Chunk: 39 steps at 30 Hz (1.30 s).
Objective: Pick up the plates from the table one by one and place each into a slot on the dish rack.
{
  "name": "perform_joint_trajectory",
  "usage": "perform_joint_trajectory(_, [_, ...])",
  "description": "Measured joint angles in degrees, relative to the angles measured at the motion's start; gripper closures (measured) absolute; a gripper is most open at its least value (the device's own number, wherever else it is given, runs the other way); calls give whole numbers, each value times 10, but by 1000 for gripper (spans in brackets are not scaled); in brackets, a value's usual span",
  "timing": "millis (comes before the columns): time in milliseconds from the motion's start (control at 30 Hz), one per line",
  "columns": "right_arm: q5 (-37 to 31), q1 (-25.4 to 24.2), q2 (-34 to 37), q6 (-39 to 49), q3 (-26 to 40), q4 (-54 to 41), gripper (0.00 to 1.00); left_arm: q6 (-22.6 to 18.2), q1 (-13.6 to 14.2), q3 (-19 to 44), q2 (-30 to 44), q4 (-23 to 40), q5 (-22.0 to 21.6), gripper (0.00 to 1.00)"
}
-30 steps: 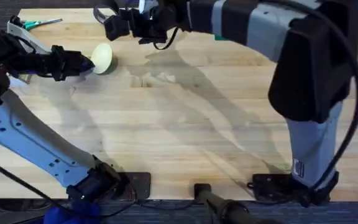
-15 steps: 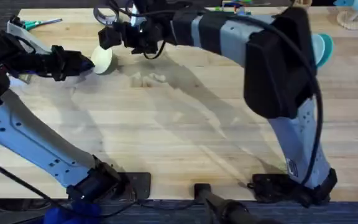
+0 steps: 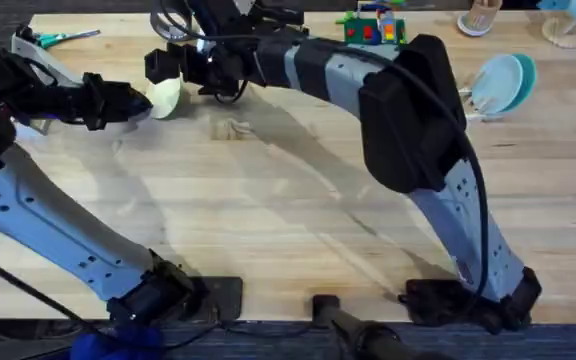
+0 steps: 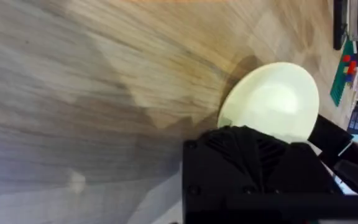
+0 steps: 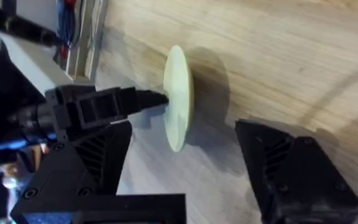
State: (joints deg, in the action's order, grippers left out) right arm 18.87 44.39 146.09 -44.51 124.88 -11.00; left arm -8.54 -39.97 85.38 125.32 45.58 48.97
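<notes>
Cream-yellow plate [image 3: 167, 96] still pinched by left claw [image 3: 140, 101], right claw [image 3: 164, 67] now nearer

Three plates are counted: one cream-yellow plate [image 3: 166, 95], one light blue plate [image 3: 501, 82] and one teal plate. Two robot arms are seen over one wooden tabletop [image 3: 298, 210]. One toy-brick model [image 3: 372, 24] is seen at the far edge.

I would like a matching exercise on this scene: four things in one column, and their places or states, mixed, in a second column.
1. cream-yellow round plastic plate
2. light blue round plastic plate
3. left tool
4. right tool

a. stands in the wooden rack, far right
b. open, one finger on each side of the plate
c. held on edge above the table
d. grips the plate's rim

Pairs: 1-c, 2-a, 3-d, 4-b
</notes>
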Motion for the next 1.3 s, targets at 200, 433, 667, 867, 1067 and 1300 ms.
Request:
perform_joint_trajectory(200, [-17,0,1,-38,0,23,7,0,0,0,0,0,0,961])
perform_joint_trajectory(433, [-25,3,26,-93,5,51,7,0,0,0,0,0,0,961])
perform_joint_trajectory(667, [-28,8,32,-108,9,70,7,0,0,0,0,0,0,961])
perform_joint_trajectory(867, [-28,17,32,-110,9,72,7,0,0,0,0,0,0,961])
perform_joint_trajectory(1067, [-28,19,32,-121,9,73,7,0,0,0,0,0,0,961])
perform_joint_trajectory(1300, [-28,19,32,-127,9,73,38,0,0,0,0,0,0,960])
